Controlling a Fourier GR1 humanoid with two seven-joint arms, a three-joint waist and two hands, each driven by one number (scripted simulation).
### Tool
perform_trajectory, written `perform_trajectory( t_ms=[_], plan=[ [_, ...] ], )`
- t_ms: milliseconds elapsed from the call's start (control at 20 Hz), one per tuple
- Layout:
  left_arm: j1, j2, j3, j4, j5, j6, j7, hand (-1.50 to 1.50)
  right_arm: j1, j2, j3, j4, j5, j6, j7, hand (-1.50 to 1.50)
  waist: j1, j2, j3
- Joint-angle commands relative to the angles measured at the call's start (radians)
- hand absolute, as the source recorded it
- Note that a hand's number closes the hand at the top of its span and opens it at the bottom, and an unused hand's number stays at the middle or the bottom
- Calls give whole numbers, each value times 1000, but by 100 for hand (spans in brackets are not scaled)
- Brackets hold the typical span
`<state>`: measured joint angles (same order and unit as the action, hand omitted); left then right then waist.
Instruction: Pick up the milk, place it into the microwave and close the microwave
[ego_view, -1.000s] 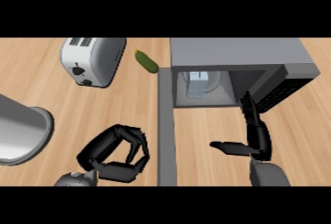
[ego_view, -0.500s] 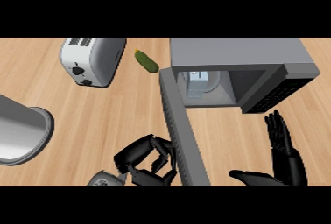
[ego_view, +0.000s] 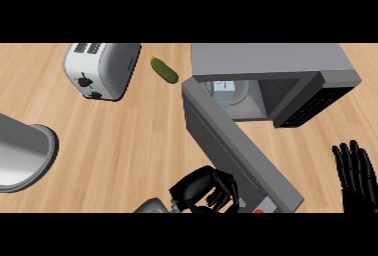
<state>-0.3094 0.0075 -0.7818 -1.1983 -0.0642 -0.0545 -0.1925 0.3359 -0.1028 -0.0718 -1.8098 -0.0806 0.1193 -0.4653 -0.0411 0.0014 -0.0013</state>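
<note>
The light brown wooden counter (ego_view: 111, 150) shows long grain lines and looks smooth. The silver toaster (ego_view: 100, 67) and round grey pot (ego_view: 22, 155) look like shiny metal. The grey box-shaped microwave (ego_view: 266, 62) looks matt.

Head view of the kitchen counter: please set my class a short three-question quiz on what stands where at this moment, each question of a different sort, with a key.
1. True or false: the microwave door is fully shut.
2. Multiple choice: what lies between the toaster and the microwave? A) a spoon B) a green cucumber C) a cup
3. Fill in: the milk stands ____ the microwave.

Key
1. False: the door stands partly open, with the left hand curled at its outer end and the right hand open at the right edge.
2. B
3. inside
</note>
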Motion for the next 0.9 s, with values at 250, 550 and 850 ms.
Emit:
perform_trajectory(
  t_ms=[250,550,850],
  plan=[
    [-130,-7,-254,31,270,426,-25,150,16,-66,-18,-161,-119,90,118,-150,-47,8,-2],
    [-235,-7,-225,66,409,520,-80,150,15,-131,0,-239,-204,197,158,-150,-92,15,-4],
    [-376,-7,-202,122,506,568,-110,150,-22,-172,9,-257,-246,246,188,-150,-138,30,-3]
  ],
)
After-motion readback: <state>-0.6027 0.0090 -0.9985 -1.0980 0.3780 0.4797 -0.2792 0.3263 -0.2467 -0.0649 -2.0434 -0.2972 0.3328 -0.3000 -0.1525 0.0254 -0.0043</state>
